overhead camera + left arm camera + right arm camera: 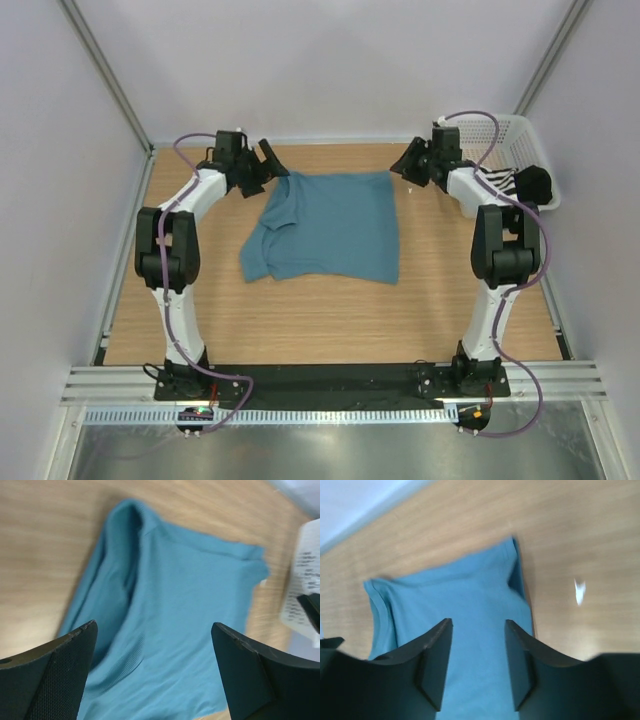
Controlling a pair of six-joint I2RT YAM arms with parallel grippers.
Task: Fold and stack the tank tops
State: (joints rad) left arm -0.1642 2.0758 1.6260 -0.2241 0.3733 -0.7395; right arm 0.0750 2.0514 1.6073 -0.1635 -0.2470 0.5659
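Loosely spread teal tank top (335, 225), left tool (154, 627) gaping wide, right tool (478, 622) narrowly parted, both empty

Two robot arms stand at the near edge of one wooden surface (330, 320): one left arm (170, 250) and one right arm (500, 250). Each arm ends in one black pincer, making two in all: the left pincer (263, 165) and the right pincer (408, 165), both toward the far side. Each pincer has two fingers, four fingers altogether.

Two tank tops are in view: one teal-blue tank top (335, 225) in the middle of the surface, and one striped tank top (500, 181), black and white, at the far right.

There is one white mesh basket (520, 135), at the far right corner. One dark item (535, 185) beside the stripes cannot be identified.
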